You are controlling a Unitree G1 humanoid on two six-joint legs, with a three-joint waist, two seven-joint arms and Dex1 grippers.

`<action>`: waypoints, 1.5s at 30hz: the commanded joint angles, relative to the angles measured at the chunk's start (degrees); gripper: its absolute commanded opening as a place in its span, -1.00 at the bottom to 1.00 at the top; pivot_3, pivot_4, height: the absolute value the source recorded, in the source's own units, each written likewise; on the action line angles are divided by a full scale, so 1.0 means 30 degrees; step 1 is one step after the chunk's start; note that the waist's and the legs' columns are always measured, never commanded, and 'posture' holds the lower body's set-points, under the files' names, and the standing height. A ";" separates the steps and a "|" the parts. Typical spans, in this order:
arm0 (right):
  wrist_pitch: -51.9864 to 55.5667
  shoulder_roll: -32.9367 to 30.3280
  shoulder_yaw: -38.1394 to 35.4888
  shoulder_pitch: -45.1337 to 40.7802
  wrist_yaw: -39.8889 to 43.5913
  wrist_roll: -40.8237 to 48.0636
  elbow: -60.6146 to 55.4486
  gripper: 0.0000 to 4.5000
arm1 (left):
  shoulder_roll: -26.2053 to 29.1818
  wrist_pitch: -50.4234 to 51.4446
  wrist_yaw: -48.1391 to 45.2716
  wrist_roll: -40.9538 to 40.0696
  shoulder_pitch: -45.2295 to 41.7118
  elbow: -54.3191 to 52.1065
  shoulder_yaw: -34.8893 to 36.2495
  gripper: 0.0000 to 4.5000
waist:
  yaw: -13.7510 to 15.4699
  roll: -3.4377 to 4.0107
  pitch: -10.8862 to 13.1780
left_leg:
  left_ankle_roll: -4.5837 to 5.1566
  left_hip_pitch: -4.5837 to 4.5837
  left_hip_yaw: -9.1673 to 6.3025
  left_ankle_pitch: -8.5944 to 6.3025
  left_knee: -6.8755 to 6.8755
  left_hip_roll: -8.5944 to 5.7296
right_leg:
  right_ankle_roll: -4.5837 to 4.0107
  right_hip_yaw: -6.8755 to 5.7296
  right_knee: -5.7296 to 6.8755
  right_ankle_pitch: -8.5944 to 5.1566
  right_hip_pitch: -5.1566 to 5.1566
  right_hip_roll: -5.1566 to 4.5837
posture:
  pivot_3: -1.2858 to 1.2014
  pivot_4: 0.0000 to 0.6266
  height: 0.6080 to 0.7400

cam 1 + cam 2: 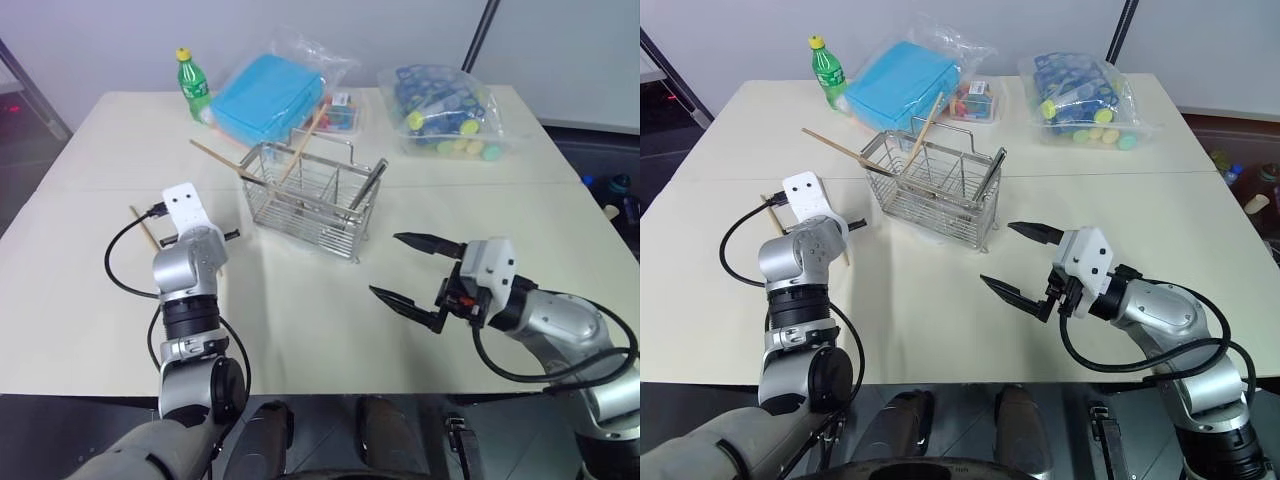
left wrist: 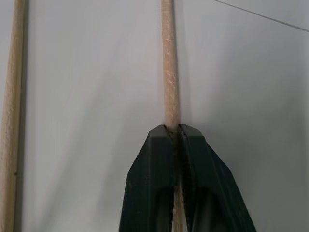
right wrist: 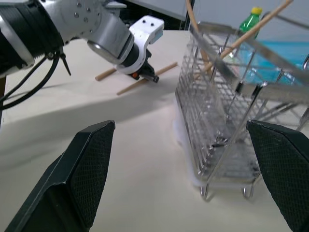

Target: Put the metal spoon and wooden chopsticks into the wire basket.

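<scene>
Chopsticks: two lie on the bench [image 1: 90, 330] left of the basket [image 1: 310, 205]; others lean inside it, beside the spoon [image 1: 368, 186].
Left claw [image 2: 172, 129]: pinched shut on one chopstick [image 2: 167, 63].
Right claw [image 1: 415, 270]: spread wide above bare bench.

We see the wire basket [image 1: 308, 205], silver mesh with dividers and a raised handle, standing upright at mid-table. Two wooden chopsticks [image 1: 300, 148] lean in it, tips pointing to ten and one o'clock. The metal spoon [image 1: 367, 185] leans at its right end. Two more chopsticks [image 2: 168, 72] lie flat at the basket's nine o'clock.
</scene>
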 commanded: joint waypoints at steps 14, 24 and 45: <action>0.0988 -0.0264 -0.1467 0.0349 -0.1655 0.1225 -0.1983 1.00 | 0.5347 -0.9539 -0.8533 -0.0971 0.1755 0.1184 -0.1946 -0.98 | -0.0004 -0.0014 0.0004 | -0.0001 -0.0009 0.0008 0.0001 -0.0007 0.0021 | -0.0007 0.0003 0.0011 0.0001 -0.0029 0.0019 | 0.03 -0.52 1.00; 0.0626 0.0340 -0.0498 0.0348 -0.2291 0.0333 -0.1792 1.00 | 0.9916 -1.6596 -1.7083 -0.3640 -0.3180 0.4285 -0.1693 -0.98 | 0.0131 -0.0049 0.0021 | 0.0004 -0.0038 0.0004 -0.0002 -0.0018 -0.0002 | -0.0007 -0.0002 -0.0036 0.0001 -0.0025 -0.0016 | 0.03 -0.52 1.00; -0.0284 0.1910 0.0948 0.0875 -0.3312 -0.1112 -0.1881 1.00 | 0.5189 -1.1643 -1.9192 -1.2192 -0.6928 0.2740 -0.0818 -0.98 | -0.0097 -0.0085 0.0042 | 0.0012 -0.0033 -0.0002 -0.0005 -0.0008 -0.0003 | 0.0004 -0.0003 -0.0011 -0.0003 -0.0028 -0.0013 | 0.03 -0.52 1.00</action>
